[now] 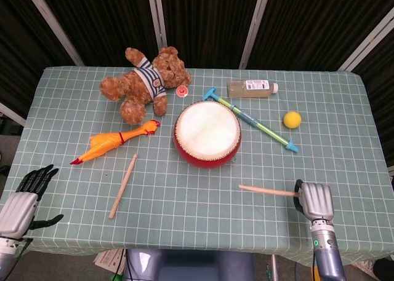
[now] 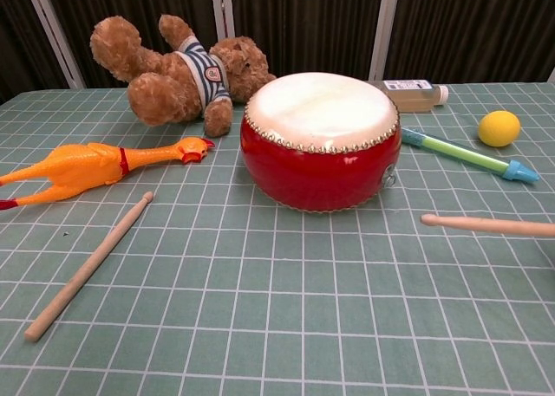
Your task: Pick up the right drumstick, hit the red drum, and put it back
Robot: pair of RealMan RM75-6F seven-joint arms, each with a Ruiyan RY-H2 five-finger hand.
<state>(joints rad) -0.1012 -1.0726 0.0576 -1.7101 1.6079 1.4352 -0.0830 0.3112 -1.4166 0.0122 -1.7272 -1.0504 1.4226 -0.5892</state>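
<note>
Head view shows my right hand (image 1: pixel 315 201) at the near right edge of the table (image 1: pixel 345 109), fingers wrapped around the butt of the right drumstick (image 1: pixel 268 190), which points left toward the red drum (image 1: pixel 207 133) at mid-table. My left hand (image 1: pixel 26 196) hovers near left, fingers apart, holding nothing. Another drumstick (image 1: pixel 123 186) lies left of the drum.

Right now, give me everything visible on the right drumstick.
The right drumstick is a plain, light wooden stick, slim and tapering to a small rounded tip that points left toward the red drum without touching it. It is held nearly level above the green checked tablecloth, in front and to the right of the drum. Its butt end meets the right hand at the table's near edge; the fingers are closed on it.
</note>
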